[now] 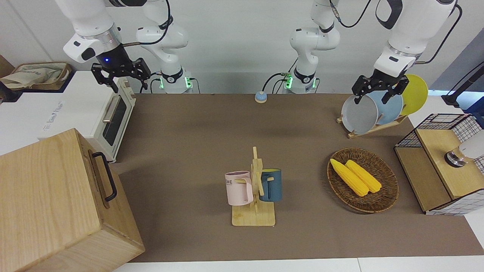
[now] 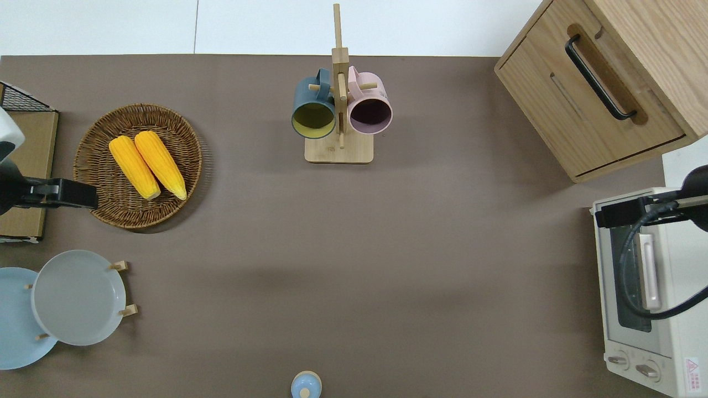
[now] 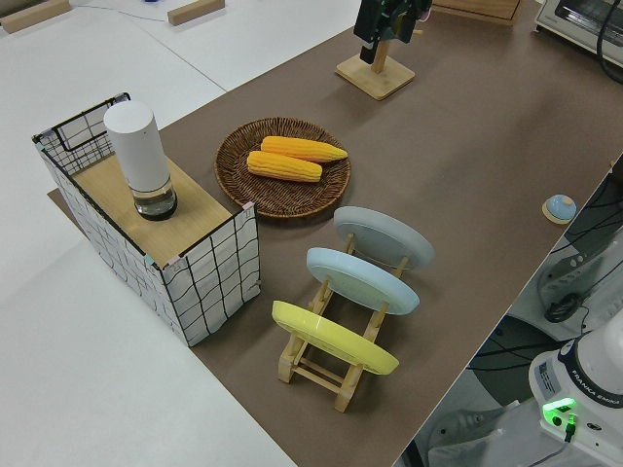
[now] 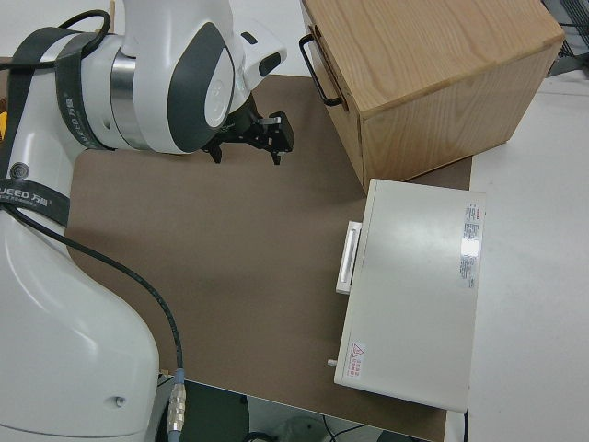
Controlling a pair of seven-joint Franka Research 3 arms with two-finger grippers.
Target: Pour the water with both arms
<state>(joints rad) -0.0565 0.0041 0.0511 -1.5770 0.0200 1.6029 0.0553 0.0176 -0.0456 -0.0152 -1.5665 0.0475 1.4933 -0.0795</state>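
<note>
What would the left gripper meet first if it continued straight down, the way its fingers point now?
Probably the wicker basket holding the corn: the left gripper, fingers open, hangs right above its rim. Depth is unclear, so it might meet the corn instead.

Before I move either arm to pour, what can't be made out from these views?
- Water level in the white bottle: its wall is opaque.
- Mugs: only dark insides show overhead; contents unclear.
- Oven interior: overhead, a cable crosses the dark door glass.
- Mug rack in the left side view: the left end effector covers the mugs.
</note>
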